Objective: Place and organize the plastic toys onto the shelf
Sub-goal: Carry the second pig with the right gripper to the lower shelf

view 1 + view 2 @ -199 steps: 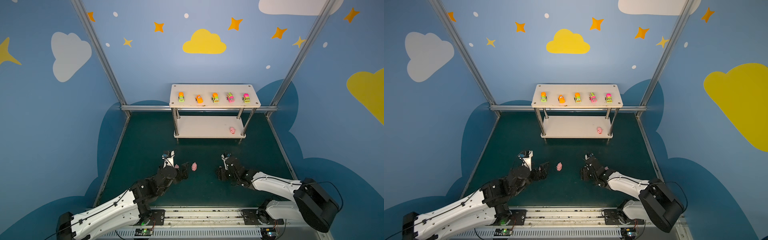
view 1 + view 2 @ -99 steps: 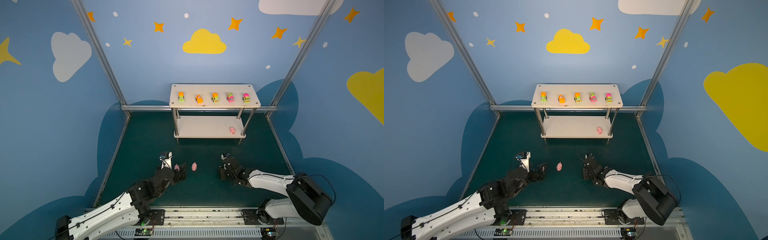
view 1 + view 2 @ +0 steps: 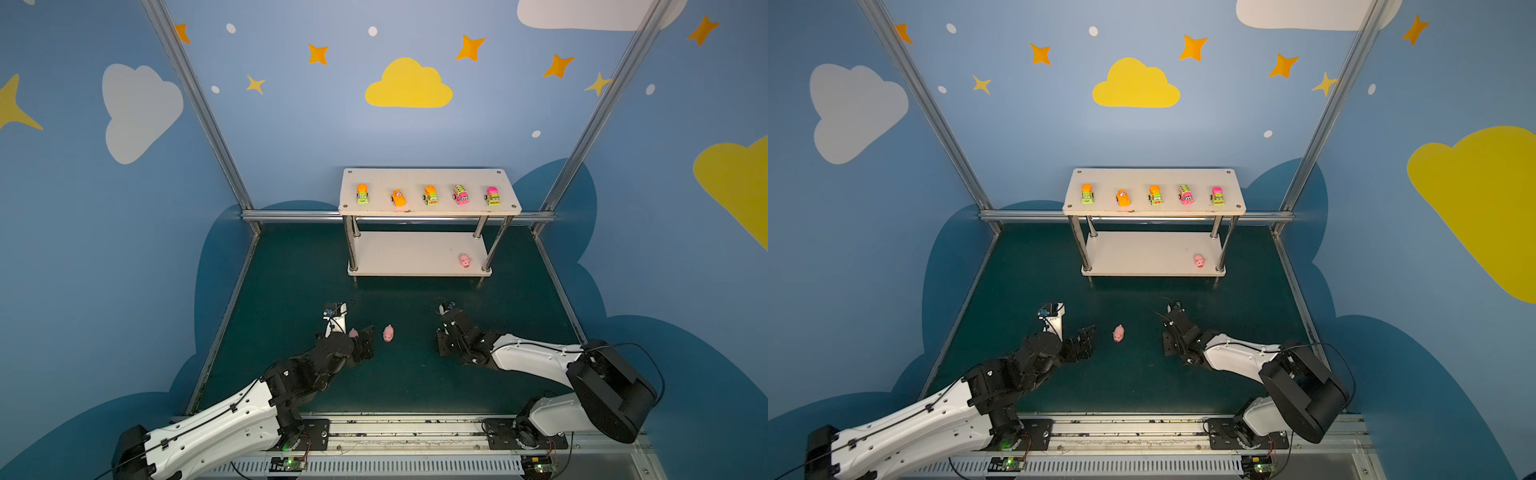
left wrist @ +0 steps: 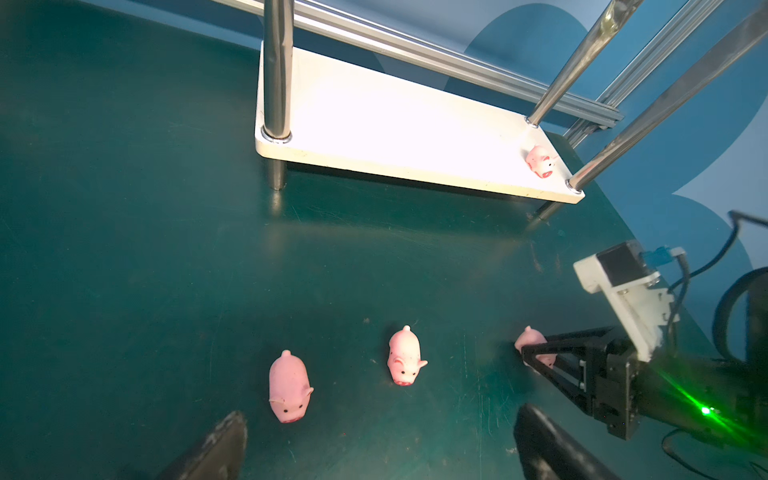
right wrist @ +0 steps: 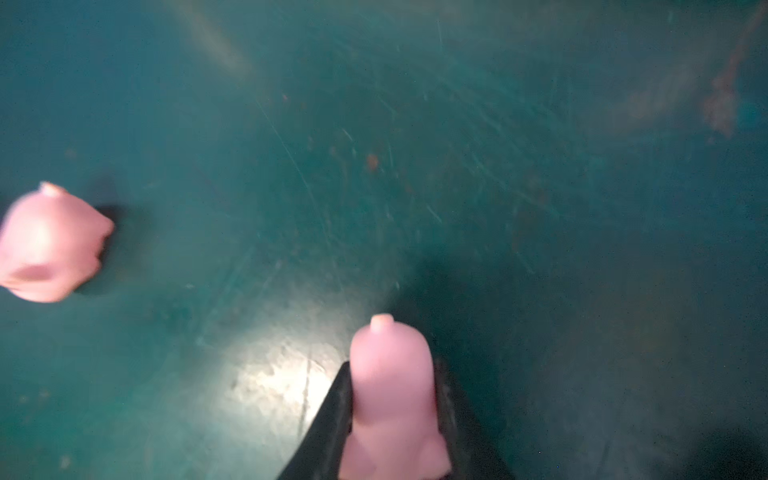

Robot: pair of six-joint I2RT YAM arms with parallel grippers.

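I found the right gripper (image 5: 392, 368) clamped on a pink pig figure (image 5: 388, 399). It was gripped across its flanks, with its tail end pointing out past the fingertips. That wrist view was blurred, so I could not tell whether this pig was clear of the green mat (image 3: 291, 299).

The left gripper (image 4: 382, 436) sat low over the mat with its jaws wide apart and nothing between them. A second pig (image 4: 289, 388) lay just ahead of the finger farther from the right gripper, snout toward the tool and not touching it. A third pig (image 4: 405, 358) lay slightly further ahead, between the two grippers and apart from both.

The shelf (image 3: 415, 249) stood well ahead of both grippers, at the far edge of the mat. On its top level five vehicles stood in a row, spaced apart. From the left gripper's side to the right gripper's side they were:
- an orange-topped lime truck (image 3: 362, 194)
- an orange car (image 3: 398, 198)
- another orange-topped lime truck (image 3: 430, 195)
- a pink bus (image 3: 460, 194)
- a pink-topped lime truck (image 3: 492, 195)

On the lower level a fourth pig (image 3: 464, 260) lay alone near the end on the right gripper's side.
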